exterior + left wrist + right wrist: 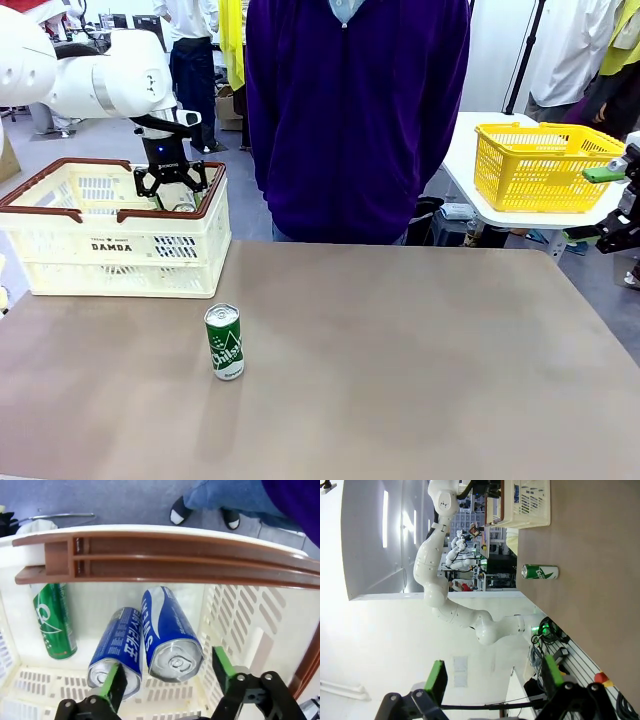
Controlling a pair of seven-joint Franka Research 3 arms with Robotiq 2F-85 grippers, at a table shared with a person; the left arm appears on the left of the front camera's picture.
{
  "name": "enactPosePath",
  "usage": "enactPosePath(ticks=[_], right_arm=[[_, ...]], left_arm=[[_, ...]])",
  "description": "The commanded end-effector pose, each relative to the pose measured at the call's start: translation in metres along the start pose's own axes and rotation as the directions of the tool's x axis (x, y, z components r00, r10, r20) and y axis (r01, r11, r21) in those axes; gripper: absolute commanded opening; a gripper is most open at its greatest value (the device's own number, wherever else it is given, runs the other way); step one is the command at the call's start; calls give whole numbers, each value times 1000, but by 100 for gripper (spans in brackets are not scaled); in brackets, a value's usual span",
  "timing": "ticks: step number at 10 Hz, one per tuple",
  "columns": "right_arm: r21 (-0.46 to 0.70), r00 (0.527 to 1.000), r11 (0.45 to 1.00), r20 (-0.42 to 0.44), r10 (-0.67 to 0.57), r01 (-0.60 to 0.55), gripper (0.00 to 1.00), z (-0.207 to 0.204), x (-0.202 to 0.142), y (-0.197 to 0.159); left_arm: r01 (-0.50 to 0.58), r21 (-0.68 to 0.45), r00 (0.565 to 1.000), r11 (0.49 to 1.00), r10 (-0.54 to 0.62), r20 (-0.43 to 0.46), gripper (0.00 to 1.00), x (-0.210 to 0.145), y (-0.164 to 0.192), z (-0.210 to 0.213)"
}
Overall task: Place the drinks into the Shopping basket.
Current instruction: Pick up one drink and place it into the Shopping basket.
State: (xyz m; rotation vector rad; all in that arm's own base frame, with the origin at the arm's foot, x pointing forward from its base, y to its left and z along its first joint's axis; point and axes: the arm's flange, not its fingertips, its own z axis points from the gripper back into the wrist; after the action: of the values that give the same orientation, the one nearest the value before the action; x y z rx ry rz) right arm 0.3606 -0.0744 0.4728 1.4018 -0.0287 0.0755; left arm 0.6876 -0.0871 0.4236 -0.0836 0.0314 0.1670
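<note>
Left gripper (172, 187) hangs just inside the Shopping basket (60, 246), at its far right corner, fingers apart and gripping nothing. In the left wrist view the pads (114, 682) straddle two blue Pocari Sweat cans (169, 632) standing upright on the crate floor, touching each other, tops toward the camera. A green can (54, 620) lies beside them near the crate wall. Likely a release pose, jaws spread to let a can drop in.

One green can on the bench (225, 341) stands upright near the bench's left side, in front of the basket, apart from it — not yet placed. Nothing blocks the way to it.

Right gripper (493, 680) is wide open and empty, parked off the bench's right edge. A person in a purple top (355, 110) stands at the far edge — clear of the basket. Yellow mesh basket (540, 165) sits on a separate side table; not part of this.
</note>
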Motion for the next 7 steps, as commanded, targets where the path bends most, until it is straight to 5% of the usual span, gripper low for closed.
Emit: enactPosePath(ticks=[1,4,7], right_arm=[[-12,1000,1000,-14,-12,12,100,3,0,4],[-12,1000,1000,-14,-12,12,100,3,0,4],[-12,1000,1000,-14,-12,12,100,3,0,4]], left_arm=[[-12,-6,1000,1000,12,-11,100,1,3,3],[22,-47,1000,999,-22,7,100,-16,6,27],[70,-160,997,985,-75,-24,100,-83,35,121]])
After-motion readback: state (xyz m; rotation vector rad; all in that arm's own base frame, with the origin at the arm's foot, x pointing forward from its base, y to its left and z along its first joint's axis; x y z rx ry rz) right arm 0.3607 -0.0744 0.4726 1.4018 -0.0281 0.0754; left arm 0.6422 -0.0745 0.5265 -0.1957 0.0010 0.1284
